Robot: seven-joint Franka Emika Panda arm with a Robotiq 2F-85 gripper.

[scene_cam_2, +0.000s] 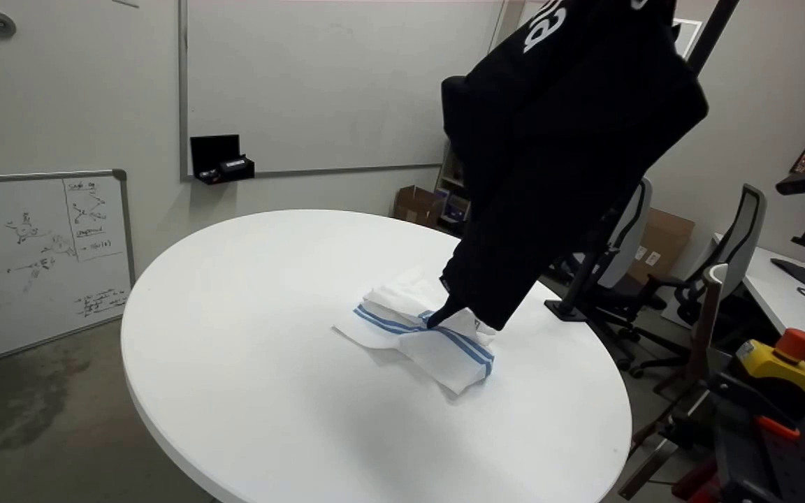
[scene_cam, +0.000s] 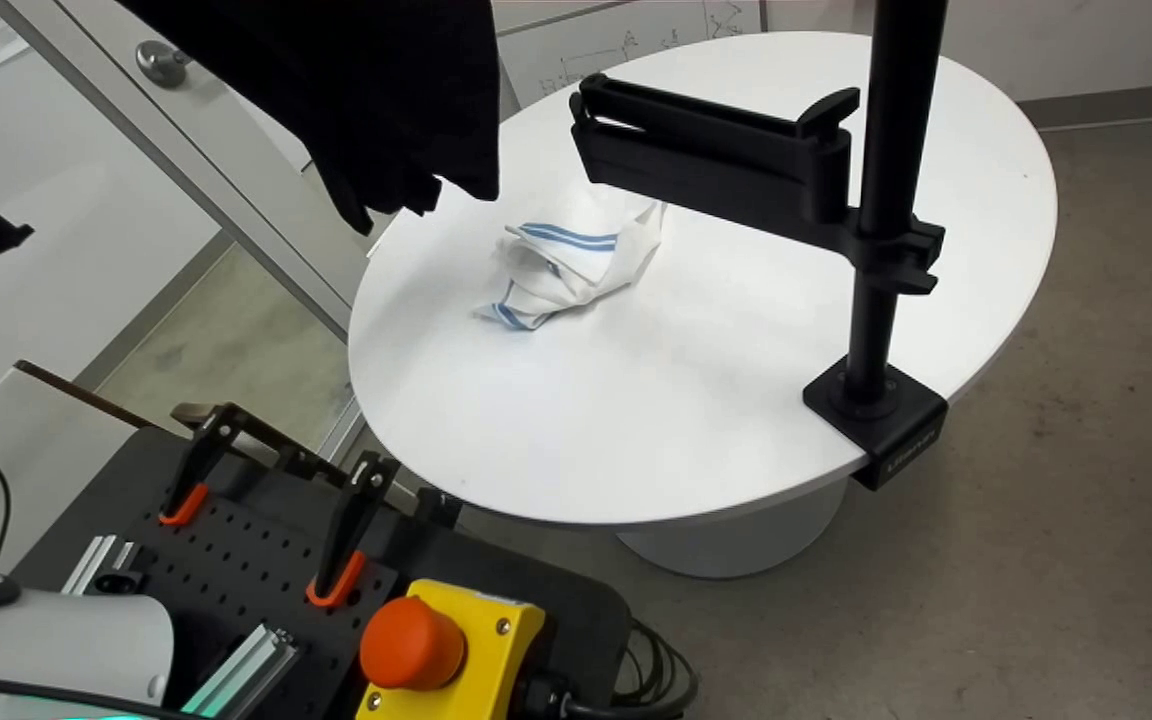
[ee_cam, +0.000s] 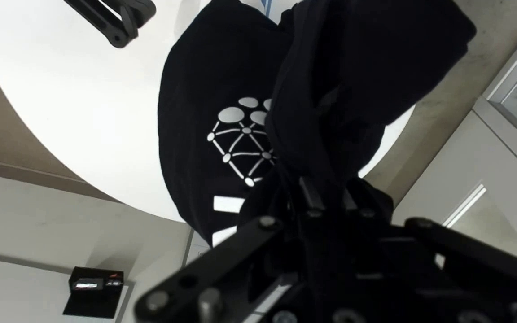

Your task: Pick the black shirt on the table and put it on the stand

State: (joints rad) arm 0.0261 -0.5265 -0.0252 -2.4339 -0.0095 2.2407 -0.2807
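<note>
Closest in the wrist view, the gripper [ee_cam: 329, 197] was drawn narrow on a bunch of the black shirt [ee_cam: 299, 116], which hung from its fingers. From left to right in an exterior view, the shirt's lower end dangled in front of the far left edge of the table [scene_cam: 576, 420], apart from the striped cloth [scene_cam: 576, 260]; that lay between the left edge and the stand [scene_cam: 886, 200], which was clamped to the near right edge.

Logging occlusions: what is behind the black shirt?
In an exterior view, the stand and striped cloth show partly behind the black shirt; the stand's middle and some cloth are covered.
</note>
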